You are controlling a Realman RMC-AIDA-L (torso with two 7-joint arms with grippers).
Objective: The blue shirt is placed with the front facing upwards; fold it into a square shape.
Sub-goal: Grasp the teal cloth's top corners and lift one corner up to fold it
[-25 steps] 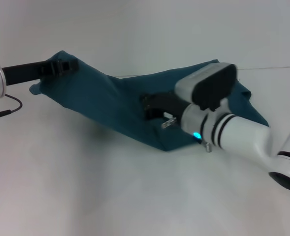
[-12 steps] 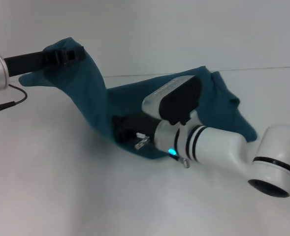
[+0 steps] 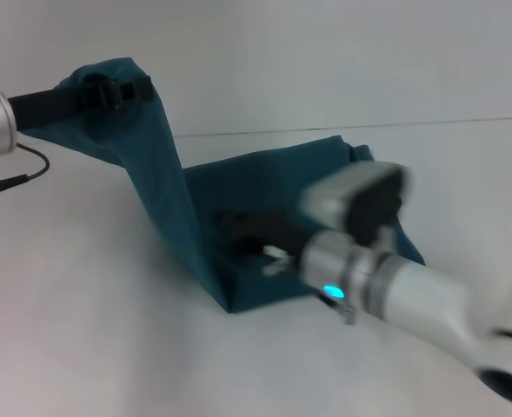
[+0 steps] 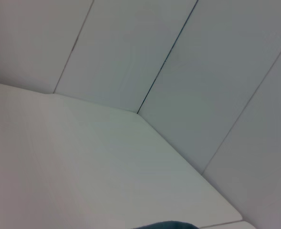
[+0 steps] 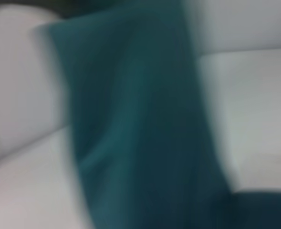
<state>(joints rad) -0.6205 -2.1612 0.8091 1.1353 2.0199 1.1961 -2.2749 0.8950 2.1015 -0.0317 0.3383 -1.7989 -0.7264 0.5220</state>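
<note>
holding one corner of the blue shirt [image 3: 238,217] high at the far left, the left pincer [image 3: 116,89] is clamped on the cloth, so a taut sheet slopes down from it to the white tabletop [image 3: 82,330]. this lift looks meant to carry that side over the rest for a fold. lower and to the right, the right pincer [image 3: 242,230] sits over the middle of the shirt, seemingly pinching it, though motion blur means i cannot tell its state.
</note>
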